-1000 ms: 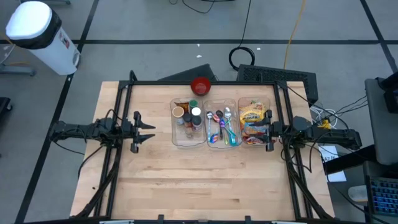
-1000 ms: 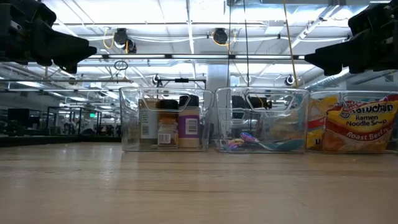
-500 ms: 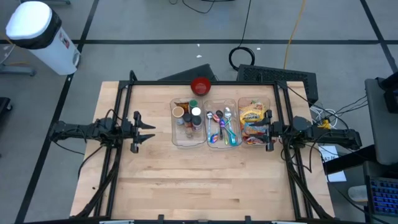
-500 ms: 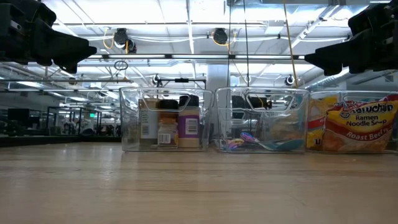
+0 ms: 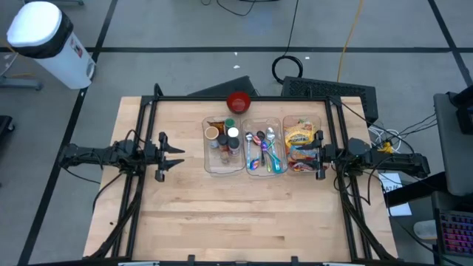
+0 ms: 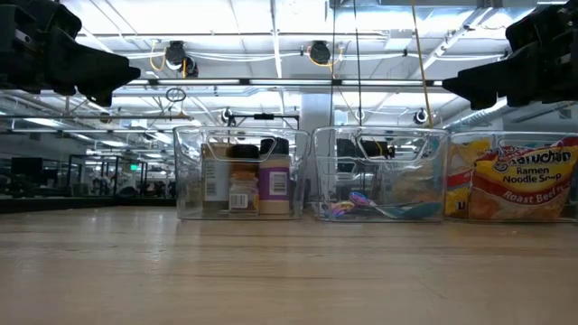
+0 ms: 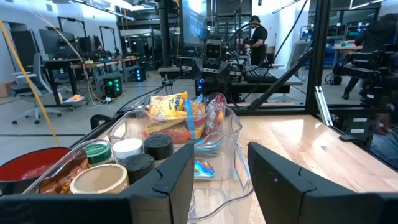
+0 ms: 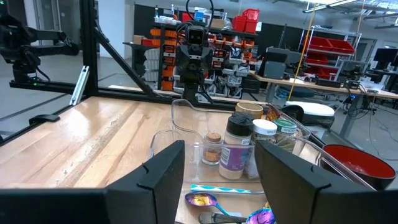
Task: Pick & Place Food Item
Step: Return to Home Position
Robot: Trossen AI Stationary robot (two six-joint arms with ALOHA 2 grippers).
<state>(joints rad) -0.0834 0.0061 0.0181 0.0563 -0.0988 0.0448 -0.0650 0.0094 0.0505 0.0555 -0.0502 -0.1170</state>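
Observation:
Three clear bins stand side by side on the wooden table. The right bin (image 5: 303,144) holds food packets, among them a yellow ramen noodle pack (image 6: 524,185). The middle bin (image 5: 264,146) holds spoons, and the left bin (image 5: 223,144) holds spice jars. A red bowl (image 5: 238,101) sits on the table behind them. My left gripper (image 5: 179,157) hovers level and open at the table's left, pointing toward the bins, with nothing between its fingers (image 7: 221,180). My right gripper (image 5: 318,160) hovers open by the right bin's outer side, above rim height, also with nothing in it (image 8: 221,180).
A black frame (image 5: 244,97) runs along the far edge and down both sides of the table. A keyboard (image 5: 325,90) lies behind the far edge. Bare wood (image 5: 236,214) stretches from the bins to the near edge.

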